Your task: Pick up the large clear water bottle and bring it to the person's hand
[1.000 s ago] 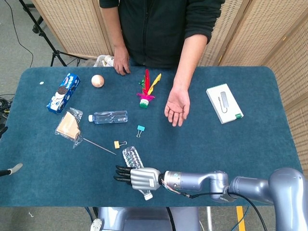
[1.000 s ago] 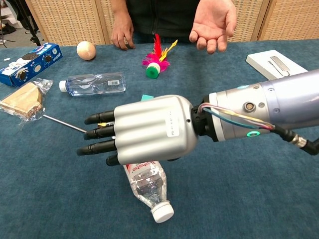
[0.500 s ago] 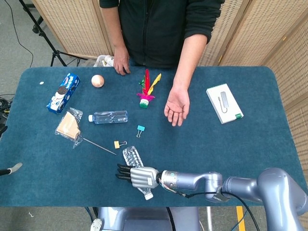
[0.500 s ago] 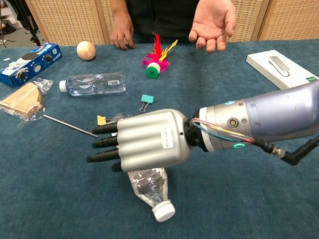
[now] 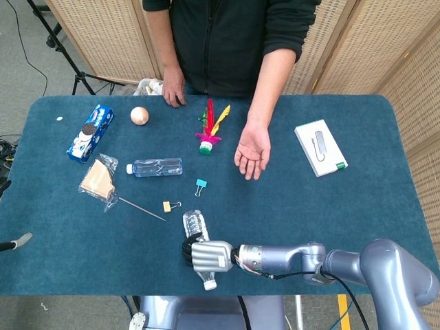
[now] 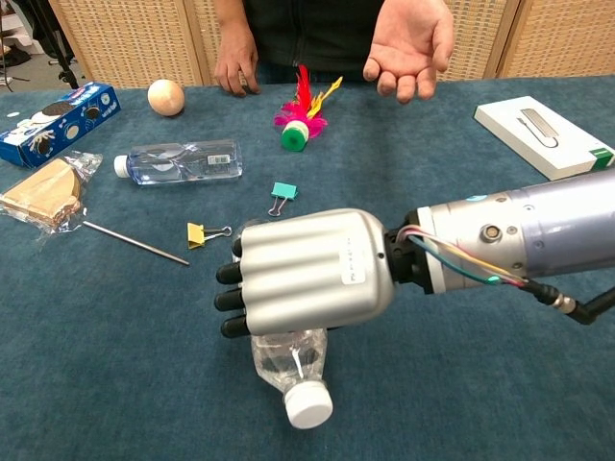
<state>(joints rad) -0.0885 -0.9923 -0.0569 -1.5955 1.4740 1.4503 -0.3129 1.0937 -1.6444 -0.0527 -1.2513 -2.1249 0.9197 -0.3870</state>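
Observation:
A clear water bottle (image 5: 195, 224) lies near the table's front edge, its white cap (image 6: 307, 404) pointing toward me. My right hand (image 5: 210, 255) is on top of it, fingers curled down around its body (image 6: 288, 360), so the bottle's middle is hidden. The person's open palm (image 5: 252, 154) waits face up at the far middle of the table, also in the chest view (image 6: 408, 43). Only a grey tip (image 5: 16, 241) shows at the left edge where my left hand is; its fingers cannot be made out.
A second clear bottle (image 5: 158, 166) lies left of centre, beside a wrapped snack (image 5: 98, 180), a thin rod (image 5: 142, 209) and yellow (image 5: 167, 205) and teal (image 5: 200, 184) binder clips. Further back are a cookie box (image 5: 90, 132), ball (image 5: 139, 115), shuttlecock (image 5: 208, 137) and white box (image 5: 320, 147).
My right hand's fingers were stretched flat over the bottle; they have now curled down around it. The bottle has turned slightly, its cap toward me.

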